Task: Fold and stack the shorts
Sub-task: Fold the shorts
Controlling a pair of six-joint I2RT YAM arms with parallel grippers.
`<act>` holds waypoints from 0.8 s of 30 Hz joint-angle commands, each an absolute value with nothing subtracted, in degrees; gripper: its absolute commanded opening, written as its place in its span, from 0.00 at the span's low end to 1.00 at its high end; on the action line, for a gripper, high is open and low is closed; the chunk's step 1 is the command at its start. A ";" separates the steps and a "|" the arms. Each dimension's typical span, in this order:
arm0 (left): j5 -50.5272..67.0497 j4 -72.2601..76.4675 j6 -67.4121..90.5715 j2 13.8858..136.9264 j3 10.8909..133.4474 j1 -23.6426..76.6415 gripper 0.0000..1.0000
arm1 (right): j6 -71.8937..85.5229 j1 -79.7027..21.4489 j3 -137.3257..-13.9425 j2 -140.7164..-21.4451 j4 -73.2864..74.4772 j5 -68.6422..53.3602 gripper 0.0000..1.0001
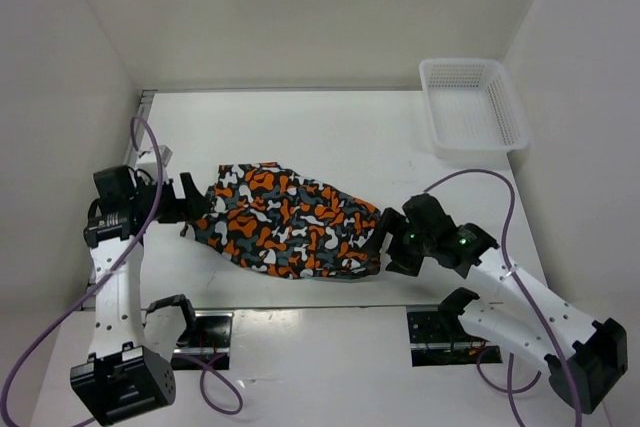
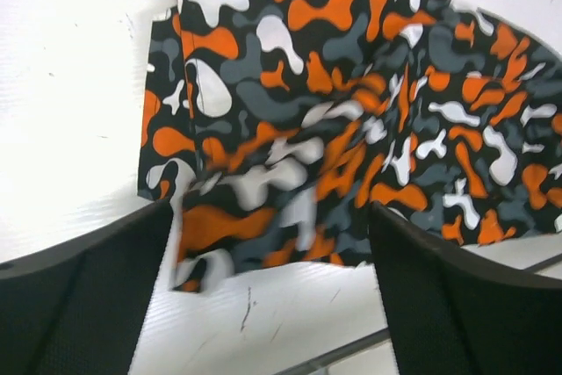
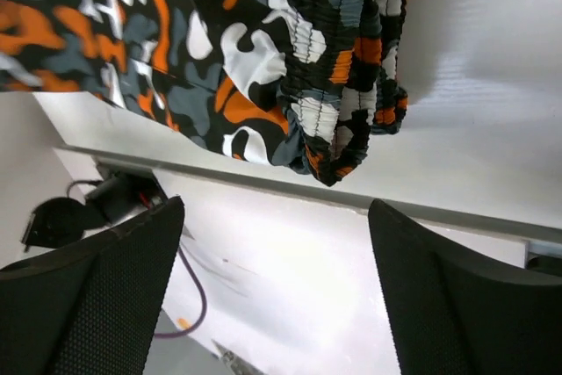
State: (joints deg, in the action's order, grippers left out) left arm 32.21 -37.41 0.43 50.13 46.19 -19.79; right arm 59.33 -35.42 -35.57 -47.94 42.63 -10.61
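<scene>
Left gripper [image 1: 193, 210], right gripper [image 1: 386, 247] (both agape) flank one shorts [image 1: 290, 222].

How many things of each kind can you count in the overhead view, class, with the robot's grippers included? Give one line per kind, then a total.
Camouflage shorts: 1
White mesh basket: 1
Grippers: 2, the left gripper and the right gripper
Total: 4
</scene>
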 commanded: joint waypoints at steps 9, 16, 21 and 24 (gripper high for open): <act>38.41 -22.15 0.00 54.04 52.64 -19.52 0.63 | 59.51 -25.68 -36.92 -46.58 36.40 -10.26 0.91; 36.57 -22.33 0.00 65.91 52.65 -12.31 0.54 | 60.65 -23.74 -35.68 -53.34 29.27 -11.78 0.91; 32.09 -21.09 0.00 75.64 52.46 -5.37 0.52 | 58.54 -23.20 -35.78 -58.79 27.52 -9.49 0.91; 31.99 -21.71 0.00 80.75 54.48 -3.96 0.49 | 58.54 -23.20 -34.02 -59.59 24.36 -10.02 0.91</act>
State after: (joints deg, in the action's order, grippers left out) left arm 32.95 -22.44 0.30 77.30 52.03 -4.69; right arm 59.70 -23.57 -35.40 -59.22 29.91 -10.74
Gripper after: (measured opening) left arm 0.499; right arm 0.907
